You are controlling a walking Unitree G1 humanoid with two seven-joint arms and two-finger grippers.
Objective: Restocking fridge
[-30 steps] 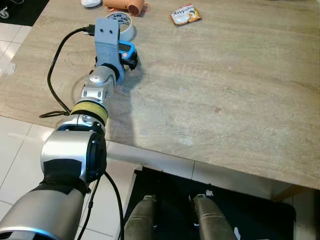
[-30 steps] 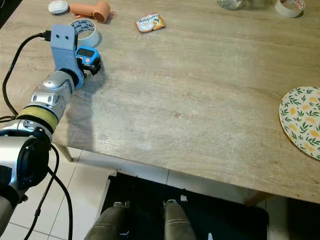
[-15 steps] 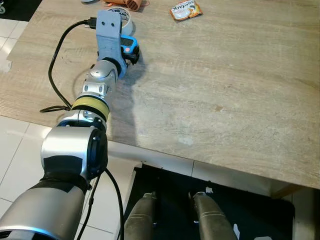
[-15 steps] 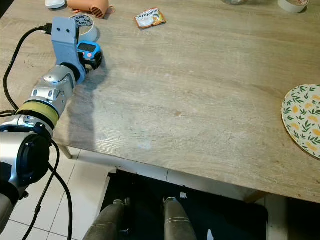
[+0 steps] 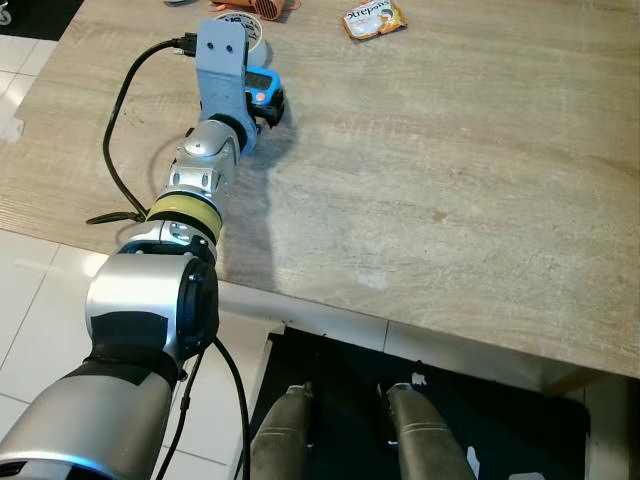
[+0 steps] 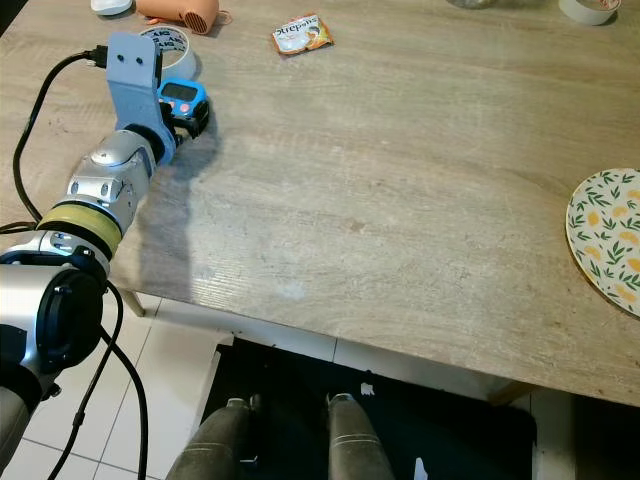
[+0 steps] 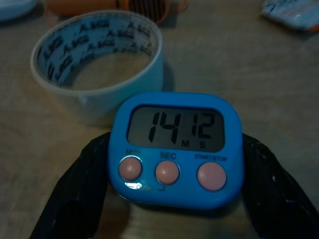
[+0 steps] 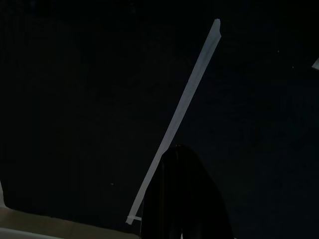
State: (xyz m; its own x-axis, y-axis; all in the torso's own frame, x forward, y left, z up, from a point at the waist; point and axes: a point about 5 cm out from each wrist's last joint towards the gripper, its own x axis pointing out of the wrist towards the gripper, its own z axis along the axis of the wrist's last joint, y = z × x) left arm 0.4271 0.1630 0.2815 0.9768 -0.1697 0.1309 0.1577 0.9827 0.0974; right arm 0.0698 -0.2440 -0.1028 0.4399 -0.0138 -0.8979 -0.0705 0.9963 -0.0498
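Note:
My left gripper [image 5: 266,100] reaches over the far left of the wooden table [image 5: 450,160] and is shut on a blue digital timer [image 5: 262,88]. In the left wrist view the timer [image 7: 177,149] sits between the two black fingers [image 7: 75,194], just above the tabletop, and reads 14 M 12 S. A roll of printed tape [image 7: 94,64] lies right behind it. My right gripper [image 8: 179,199] hangs idle in the dark, its fingers together.
An orange hair dryer [image 6: 185,12] and a snack packet [image 5: 372,18] lie at the table's far edge. A leaf-patterned plate [image 6: 610,240] sits at the right edge. A black cable [image 5: 120,130] loops off my left wrist. A white strip [image 8: 184,104] marks the dark floor.
The camera has tilted a little. My left gripper has edged slightly rightwards over the table, still holding the timer.

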